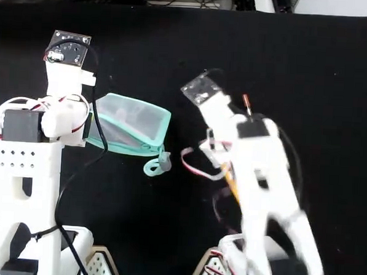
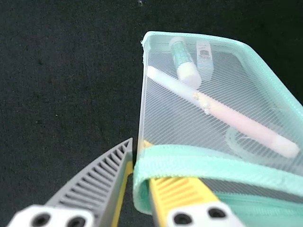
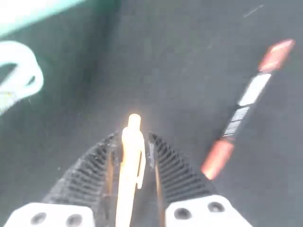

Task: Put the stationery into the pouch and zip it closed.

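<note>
Our left end effector (image 2: pixel 138 152) is clamped on the left edge of the mint-green mesh pouch (image 2: pixel 208 94). The pouch lies on the black worktop (image 1: pixel 311 58), left of centre. Through the mesh we see a pale pink pen (image 2: pixel 236 120) and a small white-capped tube (image 2: pixel 183 61) inside. Our right end effector (image 3: pixel 133 142) is closed around a pale orange pen (image 3: pixel 130 161), held lengthwise between its fingers, right of the pouch's loop pull (image 3: pixel 21 75). A red pen (image 3: pixel 246 106) lies on the worktop farther right, well apart from the pouch.
</note>
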Controlling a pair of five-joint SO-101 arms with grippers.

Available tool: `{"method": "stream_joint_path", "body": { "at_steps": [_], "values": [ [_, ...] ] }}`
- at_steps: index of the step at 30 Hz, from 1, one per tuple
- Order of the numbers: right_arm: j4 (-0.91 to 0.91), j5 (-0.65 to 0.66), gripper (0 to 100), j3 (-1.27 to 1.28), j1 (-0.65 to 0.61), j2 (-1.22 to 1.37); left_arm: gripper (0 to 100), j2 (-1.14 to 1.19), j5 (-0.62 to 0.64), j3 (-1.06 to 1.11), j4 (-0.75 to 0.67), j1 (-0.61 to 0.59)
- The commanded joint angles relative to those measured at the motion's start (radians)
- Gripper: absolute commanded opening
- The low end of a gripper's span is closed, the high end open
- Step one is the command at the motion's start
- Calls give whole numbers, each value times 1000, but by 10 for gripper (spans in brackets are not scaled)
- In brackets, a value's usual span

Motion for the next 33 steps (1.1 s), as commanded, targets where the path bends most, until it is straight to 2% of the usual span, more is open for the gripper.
{"method": "stream_joint_path", "body": {
  "at_steps": [1,5,10,14,20,26,33],
  "values": [
    [-8,-78,12,-2,-44,-371,30,-3,-8,-7,-9,-13],
    [-43,-157,12,-30,-207,-648,30,-3,-8,-7,-9,-13],
    [-281,-236,13,-35,-393,-871,30,-3,-8,-7,-9,-13],
    [-410,-252,13,-35,-531,-901,30,-3,-5,-7,-12,-13],
    [-486,-252,13,-18,-701,-900,30,-3,-5,-7,-12,-13],
    [-634,-233,13,159,-752,-900,30,-3,-6,-7,-12,-13],
    [-858,-61,13,464,-752,-900,30,-3,-6,-7,-12,-13]
  ]
}}
